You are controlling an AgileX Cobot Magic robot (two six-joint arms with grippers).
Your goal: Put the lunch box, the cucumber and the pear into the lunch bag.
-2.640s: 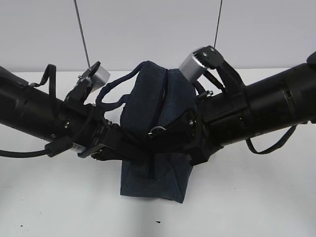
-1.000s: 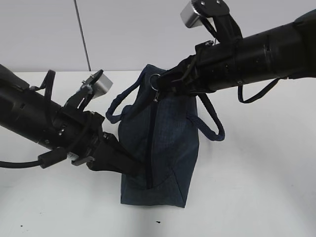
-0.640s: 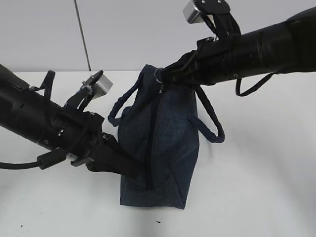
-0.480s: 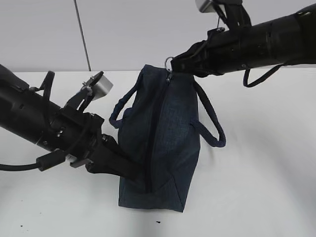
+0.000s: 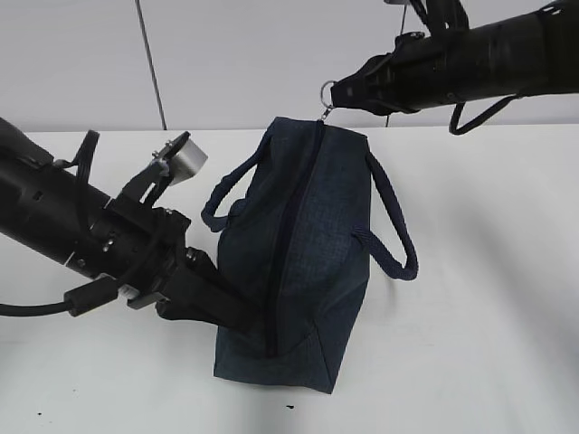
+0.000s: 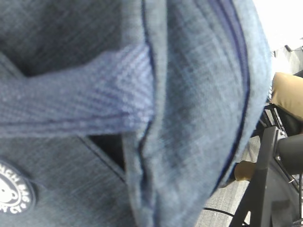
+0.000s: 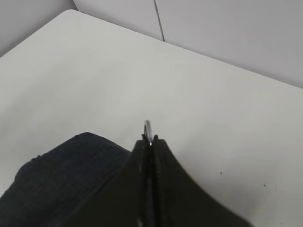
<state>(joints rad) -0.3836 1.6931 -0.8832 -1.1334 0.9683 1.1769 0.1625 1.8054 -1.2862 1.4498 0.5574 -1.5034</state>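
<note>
- Surface: you had a plain white tabletop point(image 5: 488, 298), matte, with a few small dark specks near the front edge in the exterior view and a couple more in the right wrist view.
- Room: behind the table stood a pale grey panelled wall point(image 5: 262, 63), with one dark vertical seam point(image 5: 151, 65) on the left; the right wrist view showed the same kind of seam where two panels met.
- Task item: your dark navy fabric lunch bag point(image 5: 303, 262) with two padded loop handles stood on the table near the middle, leaning a little, its dark zipper line point(image 5: 285, 244) running from the top ridge down the near face. One loop handle point(image 5: 393, 226) hung out to the right, the other arched on the left.
- Fitting: a metal ring pull point(image 5: 327, 93) sat just above the bag's top far corner.
- Right gripper point(image 5: 348, 90): your arm came in from the upper right, fingers pressed together and pinching the ring pull; the right wrist view showed the ring's rim poking out between the closed black tips point(image 7: 149, 142).
- Left gripper point(image 5: 226, 312): your arm reached in from the left and pressed against the bag's lower left side. The left wrist view was filled with navy cloth, a strap and a round white-rimmed badge point(image 6: 13, 194), so you could not tell whether these fingers were parted or closed.
</note>
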